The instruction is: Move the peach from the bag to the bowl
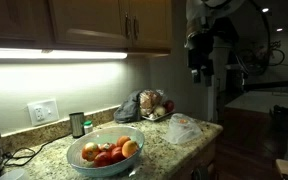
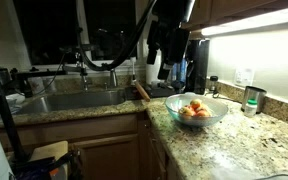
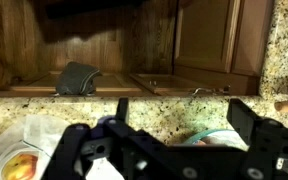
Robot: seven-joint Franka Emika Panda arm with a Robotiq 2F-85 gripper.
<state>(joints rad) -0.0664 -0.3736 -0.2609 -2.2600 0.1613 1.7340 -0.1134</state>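
The tool (image 1: 197, 72) is hanging high over the counter (image 1: 164, 150), jaws standing wide and holding nothing; on a descent it is likely risking a pinch of the thin film of the bag (image 1: 184, 128) together with the peach (image 3: 18, 165), dragging the bag up; in the wrist view the peach is sitting inside the bag at eight o'clock of the tool; the bowl (image 1: 104, 152) is already holding fruit, so a dropped peach could be rolling off.

Dim, grainy kitchen views, lit by a glaring under-cabinet strip (image 1: 54, 53).
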